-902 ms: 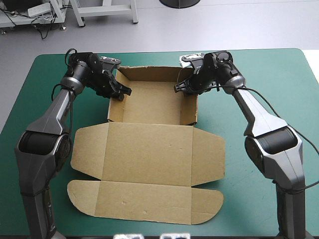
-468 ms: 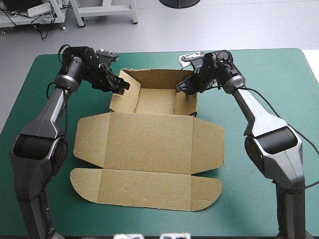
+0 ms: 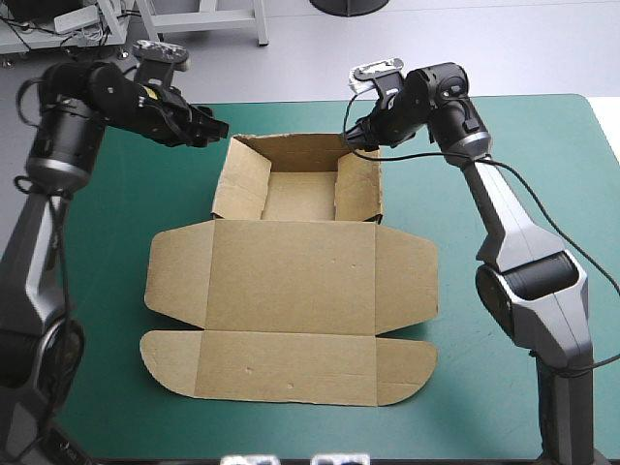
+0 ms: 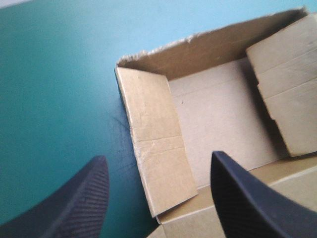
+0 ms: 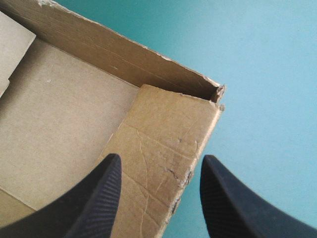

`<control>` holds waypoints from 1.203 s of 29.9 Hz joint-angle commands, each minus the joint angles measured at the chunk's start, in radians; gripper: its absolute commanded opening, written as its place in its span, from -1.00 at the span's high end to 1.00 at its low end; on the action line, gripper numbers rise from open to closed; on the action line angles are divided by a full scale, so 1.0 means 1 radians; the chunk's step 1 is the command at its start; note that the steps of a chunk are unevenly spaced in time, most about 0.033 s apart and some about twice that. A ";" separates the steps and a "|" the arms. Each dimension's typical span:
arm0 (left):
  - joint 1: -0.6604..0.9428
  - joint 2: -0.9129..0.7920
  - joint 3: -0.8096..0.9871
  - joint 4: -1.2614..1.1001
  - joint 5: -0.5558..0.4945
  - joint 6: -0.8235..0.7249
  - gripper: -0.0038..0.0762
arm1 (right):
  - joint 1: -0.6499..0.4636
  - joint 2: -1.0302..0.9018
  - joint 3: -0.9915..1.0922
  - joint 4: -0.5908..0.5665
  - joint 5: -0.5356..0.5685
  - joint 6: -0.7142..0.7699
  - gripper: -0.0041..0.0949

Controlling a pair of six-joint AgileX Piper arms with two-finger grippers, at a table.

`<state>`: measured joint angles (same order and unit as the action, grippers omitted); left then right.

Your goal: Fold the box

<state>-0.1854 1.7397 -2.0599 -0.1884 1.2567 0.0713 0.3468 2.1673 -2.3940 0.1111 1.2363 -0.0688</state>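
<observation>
The brown box [image 3: 291,281] lies mid-table, its lid flat toward the near edge. At its far end the tray [image 3: 298,197] has its walls raised, and both side walls lean inward. My left gripper [image 3: 213,132] hovers open just outside the tray's far-left corner, touching nothing. In the left wrist view this gripper [image 4: 158,157] stands over the left side wall [image 4: 154,158]. My right gripper [image 3: 356,139] hangs open above the far-right corner. From the right wrist, the gripper [image 5: 161,157] sits above the right wall's folded top [image 5: 163,134], holding nothing.
The lid's rounded front flap [image 3: 286,366] reaches toward the table's near edge. Bare teal-green cover [image 3: 107,242] lies left of the box, more to its right [image 3: 455,194]. The far table edge runs close behind the tray.
Both grippers have let go of the tray's side walls and risen. The left arm has drawn back to the left. The side walls now lean inward on their own.
</observation>
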 commanded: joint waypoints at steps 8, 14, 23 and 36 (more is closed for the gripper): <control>-0.005 -0.445 0.174 -0.036 0.033 0.016 -0.19 | -0.002 -0.054 -0.015 -0.014 0.023 0.069 -0.02; -0.005 -0.655 0.477 0.002 0.033 0.018 -0.11 | -0.002 -0.041 0.072 -0.020 0.023 0.090 -0.02; -0.005 -0.882 0.743 0.002 0.033 0.018 0.19 | -0.002 -0.008 0.108 0.016 0.022 0.094 0.19; -0.005 -0.973 0.801 0.075 0.033 0.044 0.93 | -0.122 -0.084 0.108 -0.098 0.022 0.092 0.93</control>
<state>-0.1854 0.7662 -1.2413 -0.1446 1.2582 0.1165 0.2908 2.2019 -2.2583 0.0855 1.2437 0.0374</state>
